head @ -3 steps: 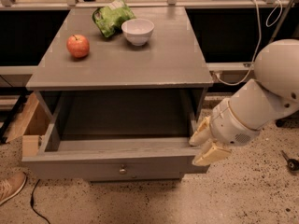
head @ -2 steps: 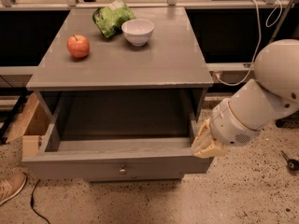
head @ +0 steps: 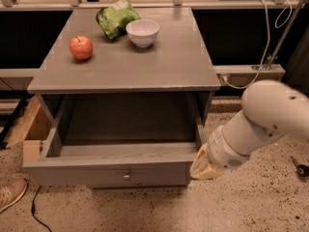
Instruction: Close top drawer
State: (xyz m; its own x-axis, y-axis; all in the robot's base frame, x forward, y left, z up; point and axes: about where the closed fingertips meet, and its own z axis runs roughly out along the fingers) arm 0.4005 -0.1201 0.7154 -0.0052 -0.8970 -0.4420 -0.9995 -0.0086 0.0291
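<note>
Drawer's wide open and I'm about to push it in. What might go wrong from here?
1. The pincer sits at the right front corner of the top drawer, far from the centre knob; an off-centre push may skew and jam it.
2. From that corner it may slip off past the side.
3. A hard shut could jolt the cabinet and roll the apple.

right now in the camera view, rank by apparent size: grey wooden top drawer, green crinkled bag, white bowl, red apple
1. grey wooden top drawer, the gripper at its right front corner
2. green crinkled bag, barely ahead
3. white round bowl
4. red apple
</note>
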